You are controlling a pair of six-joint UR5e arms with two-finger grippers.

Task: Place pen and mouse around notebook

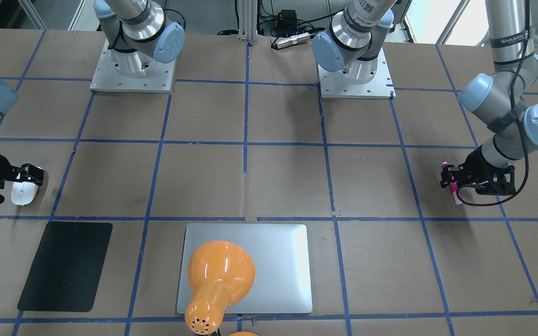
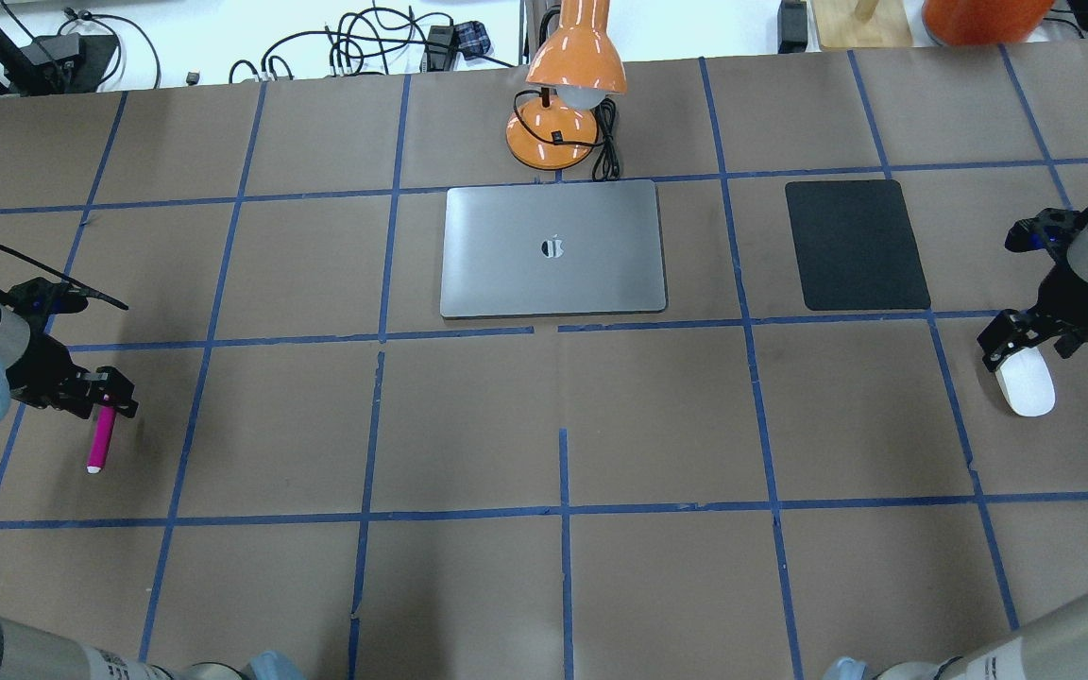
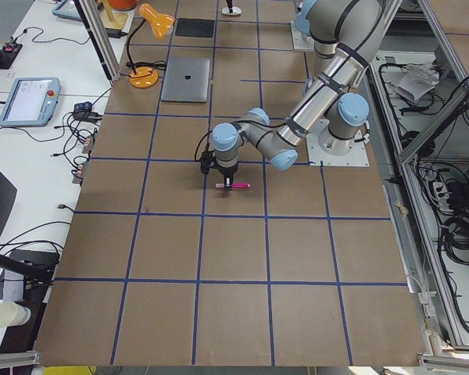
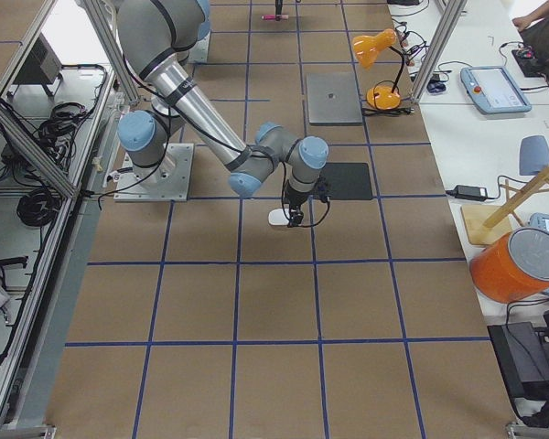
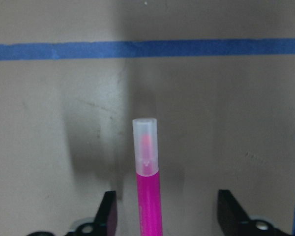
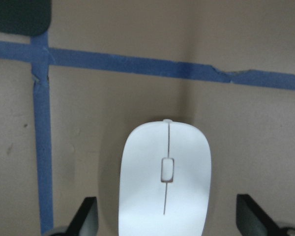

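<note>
Open at the left claw (image 2: 108, 397), fingers spread either side of the pen (image 2: 101, 442), flat on the table (image 2: 657, 425), far left of the notebook (image 2: 553, 247). Open too at the right claw (image 2: 1016, 342), straddling the mouse (image 2: 1026, 385) on the table's right, near the black mat (image 2: 856, 244), well apart from the notebook

Magenta pen (image 2: 100, 442) lies flat on the counter (image 2: 657, 416), far out left, pale cap pointing to the far side. White oval mouse (image 2: 1026, 385) sits flat, far out right. Silver-grey notebook (image 2: 553, 248), closed, lies square at centre, far side.
</note>
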